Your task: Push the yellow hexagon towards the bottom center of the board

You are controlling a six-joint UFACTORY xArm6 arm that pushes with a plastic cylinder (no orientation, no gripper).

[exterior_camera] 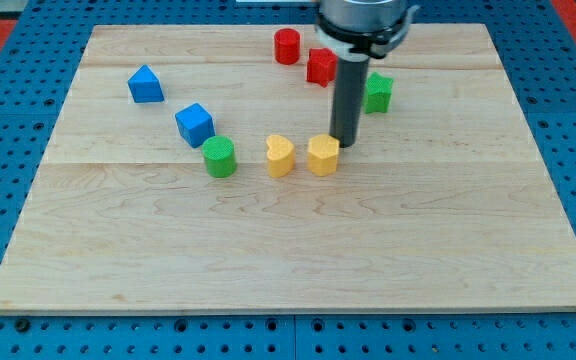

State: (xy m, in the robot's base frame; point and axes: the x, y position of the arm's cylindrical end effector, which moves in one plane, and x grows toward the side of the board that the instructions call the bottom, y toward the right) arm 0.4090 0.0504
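Our tip (347,146) touched the yellow hexagon (322,155) from its upper right | no pincer fitted, state untellable | mid-push | next: shove toward the board's (288,290) bottom edge, centre.

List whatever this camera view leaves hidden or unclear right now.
1. Red star: its right side is behind the rod.
2. Green star: its left part is covered by the rod.
3. My tip and the yellow hexagon: whether they touch cannot be told.
4. The arm above the rod: cut off by the view's top.
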